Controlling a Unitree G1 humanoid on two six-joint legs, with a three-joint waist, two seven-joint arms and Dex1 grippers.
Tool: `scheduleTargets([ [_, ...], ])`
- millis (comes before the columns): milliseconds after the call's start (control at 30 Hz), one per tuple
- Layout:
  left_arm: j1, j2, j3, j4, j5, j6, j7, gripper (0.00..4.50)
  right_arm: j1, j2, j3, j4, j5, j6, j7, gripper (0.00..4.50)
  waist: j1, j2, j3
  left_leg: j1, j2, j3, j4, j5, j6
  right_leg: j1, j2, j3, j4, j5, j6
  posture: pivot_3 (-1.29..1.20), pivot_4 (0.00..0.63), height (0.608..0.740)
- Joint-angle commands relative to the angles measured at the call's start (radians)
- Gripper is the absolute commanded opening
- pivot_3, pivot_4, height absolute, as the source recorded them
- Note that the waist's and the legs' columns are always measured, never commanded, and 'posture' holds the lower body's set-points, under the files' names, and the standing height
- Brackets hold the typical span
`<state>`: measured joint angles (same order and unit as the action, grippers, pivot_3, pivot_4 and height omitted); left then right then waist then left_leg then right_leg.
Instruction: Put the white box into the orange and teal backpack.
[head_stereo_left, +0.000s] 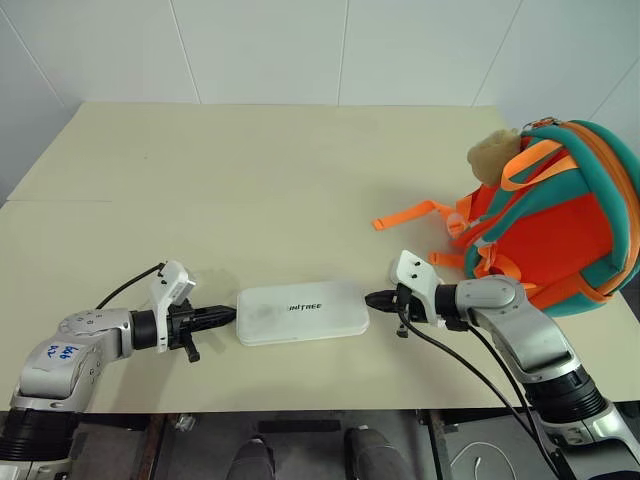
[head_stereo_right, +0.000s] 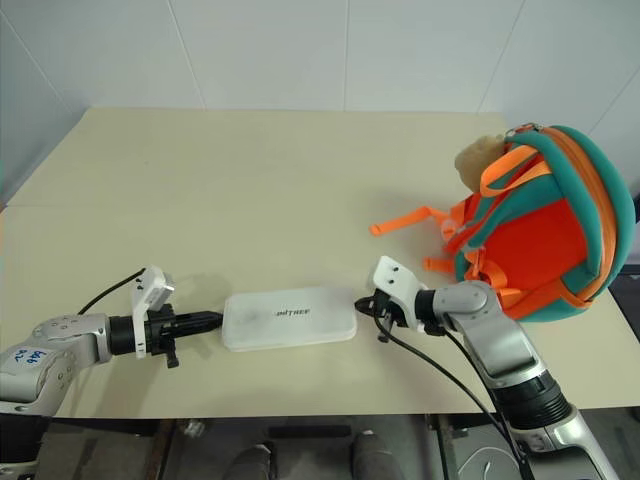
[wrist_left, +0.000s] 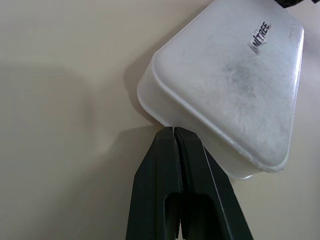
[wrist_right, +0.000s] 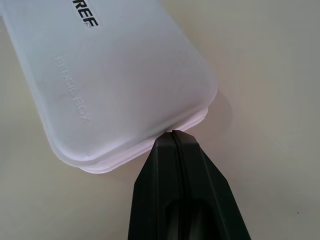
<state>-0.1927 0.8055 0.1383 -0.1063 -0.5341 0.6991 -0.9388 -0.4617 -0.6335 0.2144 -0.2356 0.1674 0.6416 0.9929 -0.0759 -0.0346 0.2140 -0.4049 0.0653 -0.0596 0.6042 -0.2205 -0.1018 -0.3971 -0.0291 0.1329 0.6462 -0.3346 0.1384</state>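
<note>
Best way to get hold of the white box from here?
Squeeze the white box by its two short ends, left pincer from its left, right pincer from its right. It lies flat, too wide for one shut pincer, and both tips already meet those ends.

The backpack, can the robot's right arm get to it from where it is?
Probably yes. The right end effector, shut, sits at the box's end, and the backpack stands just beyond that arm on the table with nothing between them.
</note>
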Motion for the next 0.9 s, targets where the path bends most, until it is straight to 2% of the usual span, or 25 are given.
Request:
scheduleTargets([
  [33, -0.023, 0.009, -0.014, -0.02, -0.003, -0.018, -0.038, 0.05, 0.011, -0.015, -0.011, -0.102, 0.073, 0.031, 0.038, 0.0, 0.002, 0.0, 0.0, 0.0, 0.0, 0.0, 0.0, 0.0, 0.0, 0.0, 0.0, 0.0, -0.001, 0.0, 0.0, 0.0, 0.15, 0.74],
  [233, -0.033, 0.012, -0.018, -0.012, 0.009, -0.017, -0.055, 0.05, 0.03, -0.043, -0.013, -0.129, 0.102, 0.067, 0.042, 0.0, 0.003, 0.0, 0.0, 0.0, 0.0, 0.0, 0.0, 0.0, 0.0, 0.0, 0.0, 0.0, -0.001, 0.0, 0.0, 0.0, 0.15, 0.74],
  [467, -0.025, 0.032, -0.011, -0.008, 0.024, -0.013, -0.076, 0.05, 0.036, -0.072, -0.012, -0.068, 0.048, 0.013, 0.011, 0.0, 0.004, 0.0, 0.0, 0.0, 0.0, 0.0, 0.0, 0.0, 0.0, 0.0, 0.0, 0.0, -0.001, 0.0, 0.0, 0.0, 0.15, 0.74],
  [733, 0.009, 0.121, 0.043, -0.008, 0.047, -0.015, -0.078, 0.05, 0.023, -0.13, -0.05, 0.021, 0.019, -0.055, 0.008, 0.0, 0.004, 0.0, 0.0, 0.0, 0.0, 0.0, -0.001, -0.001, 0.001, 0.0, 0.0, 0.0, -0.002, 0.0, 0.0, 0.0, 0.15, 0.74],
  [833, -0.026, 0.098, 0.099, 0.01, 0.053, -0.071, -0.02, 0.05, 0.011, -0.142, -0.068, 0.042, 0.02, -0.058, 0.008, 0.0, 0.007, 0.0, 0.0, 0.0, 0.0, 0.001, 0.0, -0.001, 0.001, 0.0, 0.0, 0.0, -0.002, 0.0, 0.0, 0.0, 0.15, 0.74],
  [867, -0.054, 0.093, 0.112, 0.034, 0.036, -0.035, -0.003, 0.05, 0.005, -0.145, -0.073, 0.047, 0.022, -0.059, 0.009, 0.0, 0.01, 0.0, 0.0, 0.0, 0.0, 0.001, 0.0, -0.001, 0.001, 0.0, 0.0, 0.0, -0.002, 0.0, 0.0, 0.0, 0.15, 0.74],
  [900, -0.071, 0.096, 0.117, 0.048, 0.023, -0.007, 0.0, 0.21, 0.0, -0.147, -0.076, 0.05, 0.024, -0.061, 0.009, 0.37, 0.013, 0.0, 0.0, 0.0, 0.0, 0.001, 0.0, -0.001, 0.001, 0.0, 0.0, 0.0, -0.002, 0.0, 0.0, 0.0, 0.15, 0.74],
])
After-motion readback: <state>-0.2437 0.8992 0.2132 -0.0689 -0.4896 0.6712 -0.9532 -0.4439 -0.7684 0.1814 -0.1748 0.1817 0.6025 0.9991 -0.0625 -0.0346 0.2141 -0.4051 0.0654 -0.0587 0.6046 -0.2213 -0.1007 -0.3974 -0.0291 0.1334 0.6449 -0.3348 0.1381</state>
